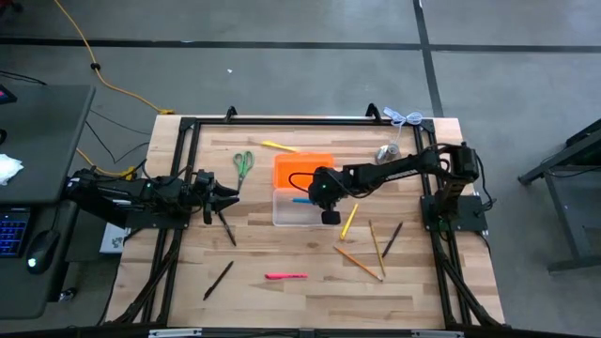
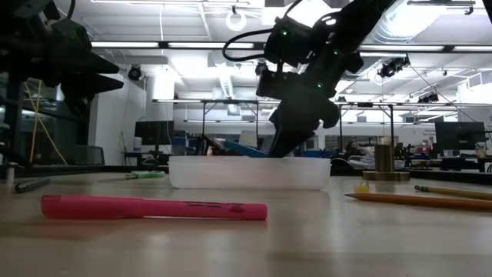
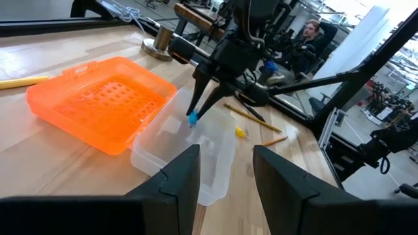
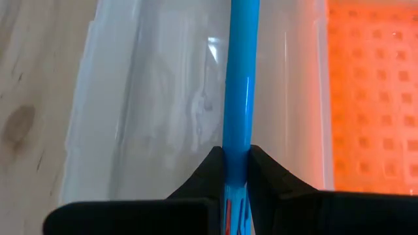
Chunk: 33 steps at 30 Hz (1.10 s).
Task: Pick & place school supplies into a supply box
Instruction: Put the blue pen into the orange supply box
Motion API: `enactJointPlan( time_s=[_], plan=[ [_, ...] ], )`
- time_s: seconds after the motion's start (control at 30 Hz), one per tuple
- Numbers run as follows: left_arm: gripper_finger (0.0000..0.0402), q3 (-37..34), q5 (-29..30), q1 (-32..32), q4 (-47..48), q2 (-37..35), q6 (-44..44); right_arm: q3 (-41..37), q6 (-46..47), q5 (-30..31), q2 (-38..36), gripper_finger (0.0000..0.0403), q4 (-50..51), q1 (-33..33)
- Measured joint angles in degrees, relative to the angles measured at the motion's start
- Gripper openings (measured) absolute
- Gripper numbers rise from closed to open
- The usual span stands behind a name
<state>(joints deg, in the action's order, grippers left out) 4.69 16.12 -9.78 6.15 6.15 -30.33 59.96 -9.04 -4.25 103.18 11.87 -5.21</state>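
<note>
The blue pen (image 4: 236, 98) sits pinched between the two dark fingers of my right gripper (image 4: 236, 171), its shaft running out over the clear tray of the supply box (image 4: 163, 104); only my right wrist view shows this clamp up close. From above, the right gripper (image 1: 322, 191) hangs over the clear tray (image 1: 286, 214) at the middle of the table (image 1: 310, 296), with the orange lid (image 1: 299, 169) lying open just behind it. The low view shows the pen (image 2: 244, 148) tilted, its lower end down inside the tray (image 2: 250, 174), a detail lost from above. My left gripper (image 1: 228, 195) waits apart at the left side, fingers spread and empty, as its wrist view shows (image 3: 224, 171). Around the box lie the rest: green-handled scissors (image 1: 243, 165) to the left, and a yellow pen (image 1: 279, 146) behind, a pink marker (image 1: 285, 276) in front, a black pen (image 1: 218, 280) to the front left, wooden pencils (image 1: 359, 264) and a yellow pencil (image 1: 348, 222) to the right. A person (image 3: 307, 40) sits beyond the table, seen only from the left wrist.
</note>
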Motion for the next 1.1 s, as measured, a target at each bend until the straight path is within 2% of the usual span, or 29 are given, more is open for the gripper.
enactJointPlan(
  time_s=[1.1],
  plan=[
    [0.0172,0.01,0.01,0.01,0.48,-0.02,0.0,0.0,-0.02,0.44,0.94,0.0024,2.9,0.0]
  ],
)
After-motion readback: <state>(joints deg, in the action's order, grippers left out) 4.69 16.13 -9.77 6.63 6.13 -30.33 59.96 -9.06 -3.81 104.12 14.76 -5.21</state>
